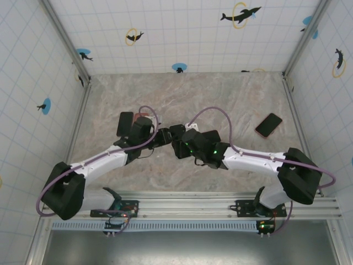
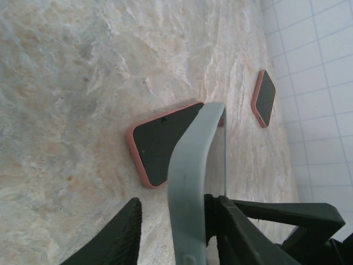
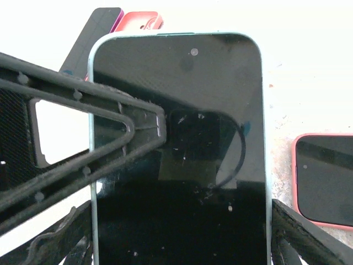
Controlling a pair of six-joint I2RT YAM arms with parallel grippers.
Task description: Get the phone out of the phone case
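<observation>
Nearest the bases, two black-and-white arms bent inward, meeting over the middle of the marbled beige surface. Between them, held on end above that surface, the phone: dark glossy screen flecked with dust, a small camera dot near the top edge, rounded corners. Not yet out of its case, pale grey-green and smooth, seen as a thin rim around the glass from the right wrist and as a broad band edge-on from the left wrist. Clamped low down by both long edges in the right pincer, one black finger to each side. Straddled from the other side by the left pincer, jaws parted and not closed on it: one trussed finger laid across the screen, the other a visible gap short of the case's back. Just beyond, flat and screen-up, a coral-cased phone. Farther off, near the right wall, a second coral-cased phone. Beside the left forearm, a dark handset with a red case just next to it. At the back, white tiled walls dotted with dolphin stickers.
</observation>
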